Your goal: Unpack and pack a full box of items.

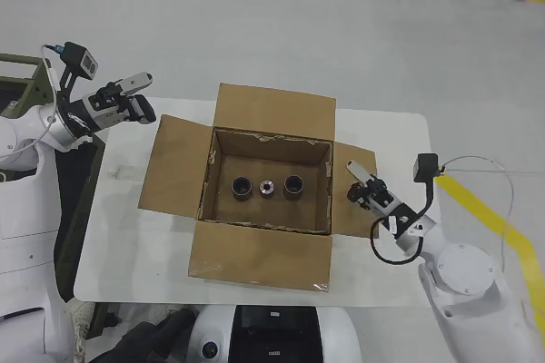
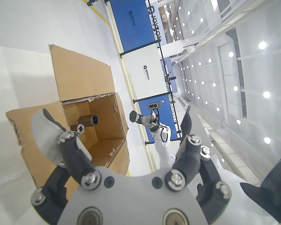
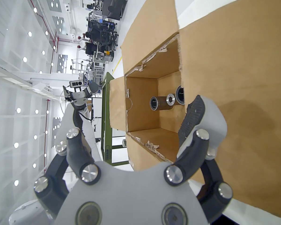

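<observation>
The brown cardboard box (image 1: 259, 256) sits in the middle of the white table (image 1: 118, 245), with all four flaps folded out flat, so the opening is done. Three things stand in a row on its floor: a dark round tube (image 1: 242, 188), a small shiny metal ring (image 1: 267, 189) and another dark tube (image 1: 294, 186). They look hard, smooth and hollow. Since they are all inside, I think the taking out is yet to start, or the putting back is finished; I cannot tell which. The left gripper (image 1: 143, 98) hangs by the far left corner, jaws apart, holding nothing. The right gripper (image 1: 352, 181) is over the right flap, jaws apart too.
</observation>
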